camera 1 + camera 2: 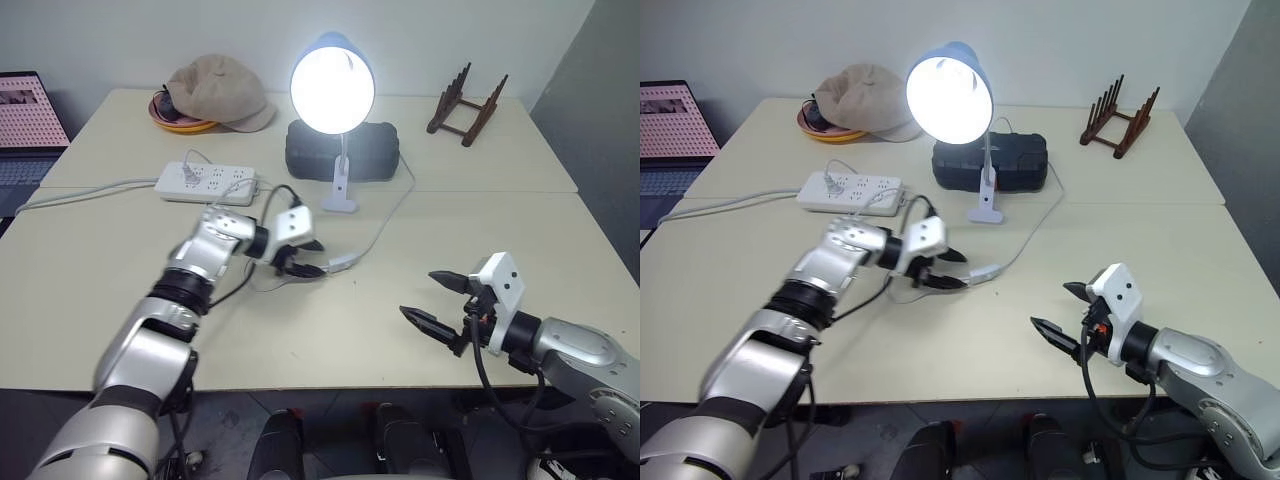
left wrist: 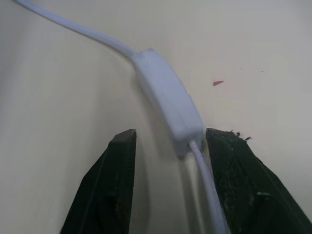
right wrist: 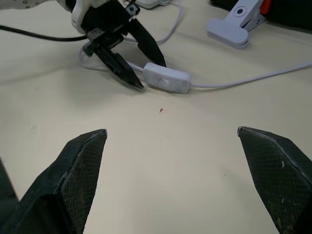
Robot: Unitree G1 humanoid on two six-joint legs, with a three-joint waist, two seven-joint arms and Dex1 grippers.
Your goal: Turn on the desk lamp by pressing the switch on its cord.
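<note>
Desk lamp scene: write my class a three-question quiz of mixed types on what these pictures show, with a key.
1. True or false: the desk lamp is lit.
2. Which gripper has its fingers at the switch on the cord? A) left gripper B) right gripper C) both
3. Fill in: beside the lamp's base, behind the left gripper, a white ______ lies on the table.

Key
1. True; the bulb glows bright.
2. A; the left gripper's open fingers straddle the switch's end, while the right gripper hangs open, apart from it.
3. power strip
</note>
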